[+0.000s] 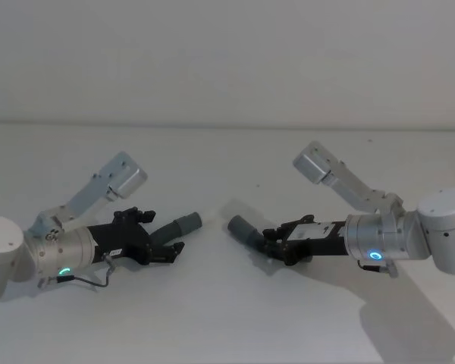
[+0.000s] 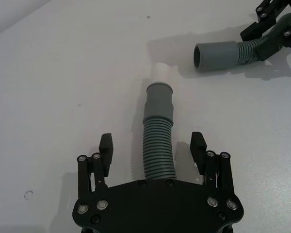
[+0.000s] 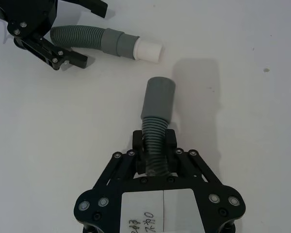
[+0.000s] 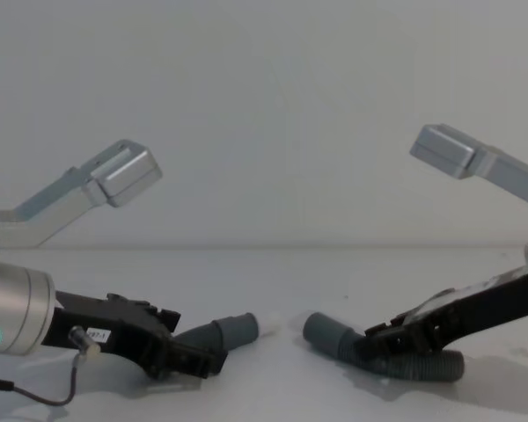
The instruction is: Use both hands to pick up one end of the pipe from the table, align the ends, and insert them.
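Two dark grey ribbed pipe pieces lie on the white table [image 1: 227, 326], their ends facing each other across a small gap. The left piece [image 2: 158, 145] has a grey cuff [image 2: 158, 104] with a white tip [image 2: 160, 73]. My left gripper [image 2: 152, 143] is open, one finger on each side of the ribbed hose, not touching it. My right gripper [image 3: 155, 141] is shut on the ribbed part of the other piece [image 3: 153, 131]. That piece's open grey cuff [image 3: 158, 99] tilts up off the table and points at the left cuff [image 1: 188, 222].
Both arms lie low over the table, their silver elbow links [image 1: 117, 178] [image 1: 318, 163] raised behind them. A plain wall stands at the table's far edge [image 1: 227, 125].
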